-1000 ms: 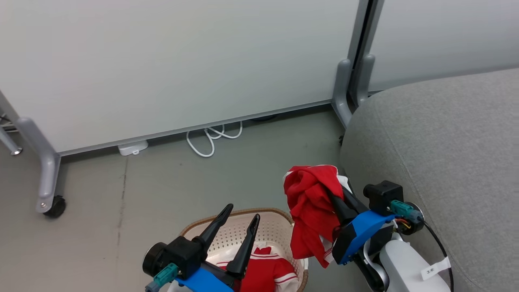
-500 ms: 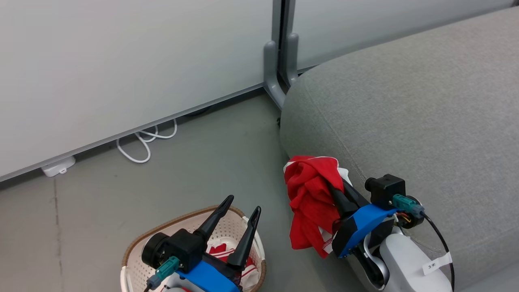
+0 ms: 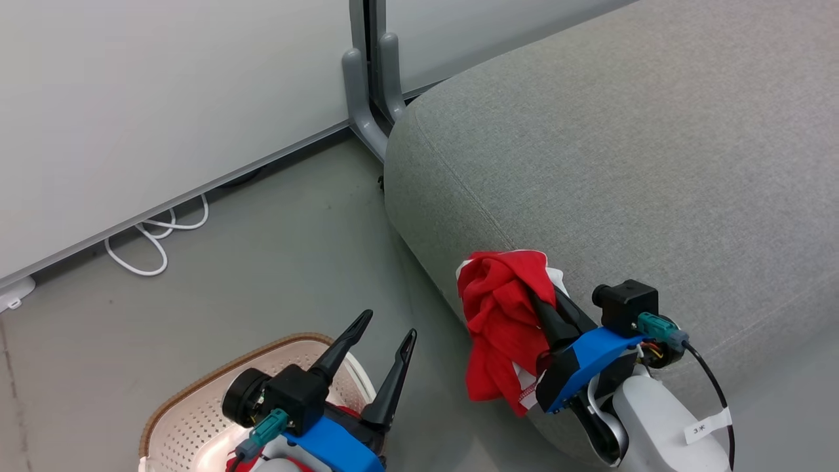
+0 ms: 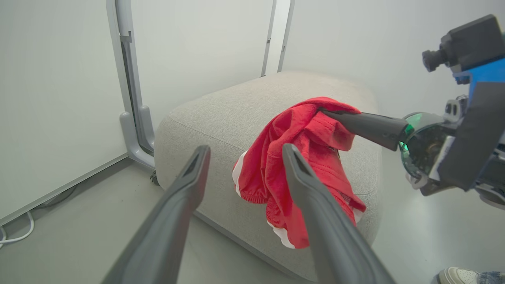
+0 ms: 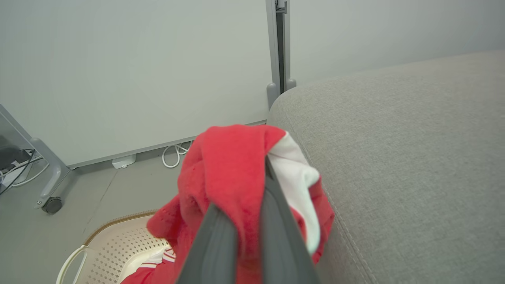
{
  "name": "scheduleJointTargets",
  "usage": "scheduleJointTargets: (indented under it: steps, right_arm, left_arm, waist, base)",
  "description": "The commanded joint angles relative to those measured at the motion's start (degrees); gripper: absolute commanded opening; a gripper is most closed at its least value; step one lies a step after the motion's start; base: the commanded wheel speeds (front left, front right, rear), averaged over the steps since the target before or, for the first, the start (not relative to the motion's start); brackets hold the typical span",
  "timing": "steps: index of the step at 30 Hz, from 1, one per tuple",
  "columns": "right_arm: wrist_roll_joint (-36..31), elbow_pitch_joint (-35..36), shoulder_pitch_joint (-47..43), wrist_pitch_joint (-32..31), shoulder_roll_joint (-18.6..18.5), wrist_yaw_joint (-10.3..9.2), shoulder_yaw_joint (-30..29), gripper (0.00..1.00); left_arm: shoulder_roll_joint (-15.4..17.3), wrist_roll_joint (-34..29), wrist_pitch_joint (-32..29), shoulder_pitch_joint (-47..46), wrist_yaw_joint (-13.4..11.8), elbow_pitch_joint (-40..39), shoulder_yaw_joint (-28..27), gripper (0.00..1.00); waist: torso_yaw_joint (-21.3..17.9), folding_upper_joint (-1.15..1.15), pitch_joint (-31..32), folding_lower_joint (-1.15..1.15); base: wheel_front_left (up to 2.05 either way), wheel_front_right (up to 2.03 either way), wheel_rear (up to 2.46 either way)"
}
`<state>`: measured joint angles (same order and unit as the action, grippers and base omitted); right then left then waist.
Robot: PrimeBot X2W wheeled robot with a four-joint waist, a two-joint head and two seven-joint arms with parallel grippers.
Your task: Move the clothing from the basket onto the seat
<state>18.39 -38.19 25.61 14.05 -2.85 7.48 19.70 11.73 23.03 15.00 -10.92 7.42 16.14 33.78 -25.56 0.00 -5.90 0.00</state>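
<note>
Right pincer (image 3: 533, 299) tight on clothing (image 3: 497, 321)

Item list, seen from above:
- Seat (image 3: 623, 164): grey woven upholstered cushion, rounded corner, stitched seam near the edge; takes up the right and upper right
- Red garment (image 3: 498, 308): bunched, white trim showing, hanging in the air against the seat's near side; whether it touches cannot be told
- Right gripper (image 3: 536, 303): dark fingers pressed together with the red garment pinched between them; blue mount, pale forearm with a white label (image 3: 704, 427)
- Left gripper (image 3: 387, 326): fingers spread apart, nothing between them, above the basket
- Basket (image 3: 190, 423): cream, perforated, brown rim, on the grey floor (image 3: 275, 262) at lower left
- White partition panel (image 3: 164, 98) on a grey foot (image 3: 367, 98); looped white cable (image 3: 154, 239) beneath it
</note>
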Motion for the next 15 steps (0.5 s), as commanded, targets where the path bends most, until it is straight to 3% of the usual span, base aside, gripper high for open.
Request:
scheduleJointTargets:
  steps: [1, 15]
  right_arm:
    - [0.33, -0.16, 0.77, 0.42, -0.07, 0.03, 0.17, 0.00]
    - [0.95, -0.97, 1.76, 1.01, -0.07, 0.03, -0.82, 0.00]
  left_arm:
    - [0.28, 0.11, 0.27, -0.90, 0.06, -0.06, 0.01, 1.00]
    - [0.42, 0.47, 0.27, -1.15, 0.06, -0.36, 0.00, 1.00]
  waist:
    - [-0.63, 0.00, -0.28, 0.00]
    - [-0.54, 0.00, -1.37, 0.00]
  base:
    - [0.00, 0.00, 0.00]
    - [0.00, 0.00, 0.00]
